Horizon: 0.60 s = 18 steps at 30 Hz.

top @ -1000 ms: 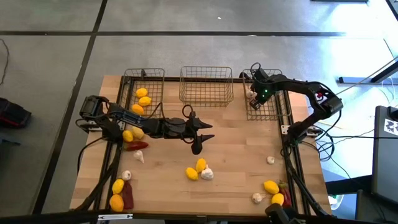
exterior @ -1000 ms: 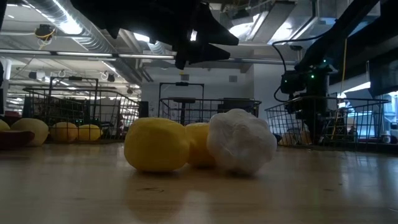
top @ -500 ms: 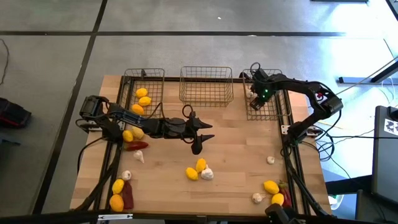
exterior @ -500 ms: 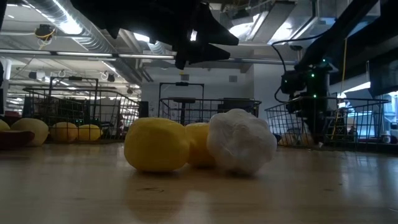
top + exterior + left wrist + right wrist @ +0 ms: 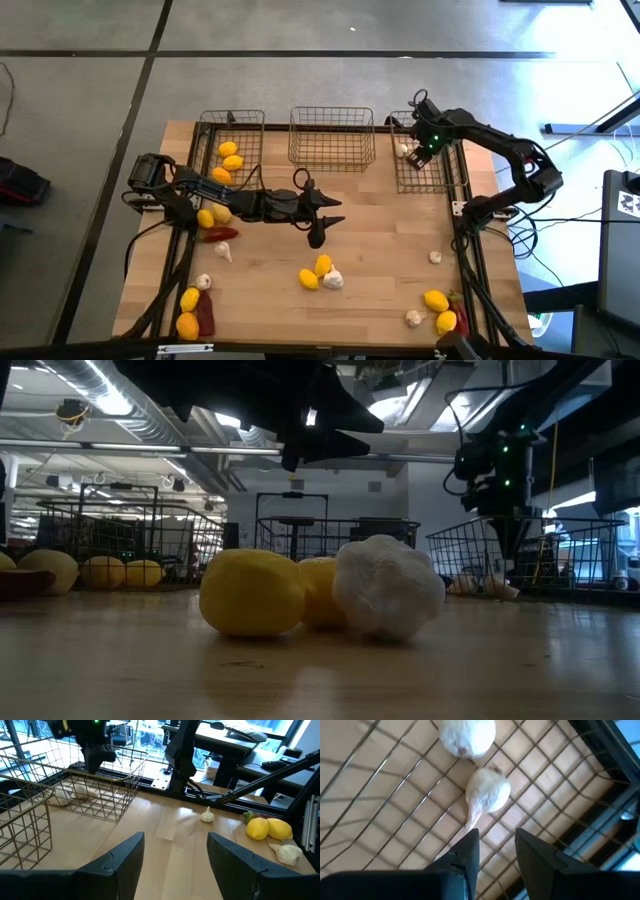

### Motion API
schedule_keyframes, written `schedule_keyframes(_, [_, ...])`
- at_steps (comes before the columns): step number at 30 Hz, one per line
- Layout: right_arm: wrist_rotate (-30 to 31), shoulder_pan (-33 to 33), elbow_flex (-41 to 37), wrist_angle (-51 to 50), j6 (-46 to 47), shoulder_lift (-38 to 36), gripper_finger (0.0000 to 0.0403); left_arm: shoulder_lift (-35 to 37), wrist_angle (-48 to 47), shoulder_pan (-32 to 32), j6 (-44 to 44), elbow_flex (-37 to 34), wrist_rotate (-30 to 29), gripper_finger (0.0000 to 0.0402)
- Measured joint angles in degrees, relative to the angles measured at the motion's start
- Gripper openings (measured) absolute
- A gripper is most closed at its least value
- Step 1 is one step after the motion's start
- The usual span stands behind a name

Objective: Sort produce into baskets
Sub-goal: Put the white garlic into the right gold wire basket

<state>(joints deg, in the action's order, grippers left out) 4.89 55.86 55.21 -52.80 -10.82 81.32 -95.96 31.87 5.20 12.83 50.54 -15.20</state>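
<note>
My right gripper (image 5: 419, 157) hangs open and empty inside the right wire basket (image 5: 447, 170). Two garlic bulbs (image 5: 487, 790) lie on that basket's mesh floor just below the fingers. My left gripper (image 5: 317, 228) is open and empty above the table's middle, its fingers wide apart in the left wrist view (image 5: 175, 845). Two lemons and a garlic bulb (image 5: 334, 279) lie together on the table nearer than it. The left basket (image 5: 212, 135) holds three lemons (image 5: 228, 160). The middle basket (image 5: 331, 152) shows nothing in it.
Lemons (image 5: 213, 215), a chili (image 5: 222, 235) and garlic (image 5: 222, 252) lie beside the left arm. More lemons (image 5: 188, 312) and a chili (image 5: 205, 315) are at the near left. Garlic (image 5: 435, 257), lemons (image 5: 440, 308) and a chili (image 5: 459, 310) are at the near right.
My right gripper has gone up inside the right basket and a little toward the table's right edge. The garlic stays on the basket's floor.
</note>
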Motion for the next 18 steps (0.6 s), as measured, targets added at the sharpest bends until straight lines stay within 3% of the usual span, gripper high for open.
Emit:
schedule_keyframes(13, [-3.8, 0.0, 0.1, -6.5, 2.3, -10.8, 0.0124, 0.0, 0.0, 0.0, -1.0, 0.0, 0.0, 0.0212])
schedule_keyframes(18, [-7.9, -1.1, 0.1, -9.5, 3.3, -14.2, 0.0124, 0.0, 0.0, 0.0, -1.0, 0.0, 0.0, 0.0212])
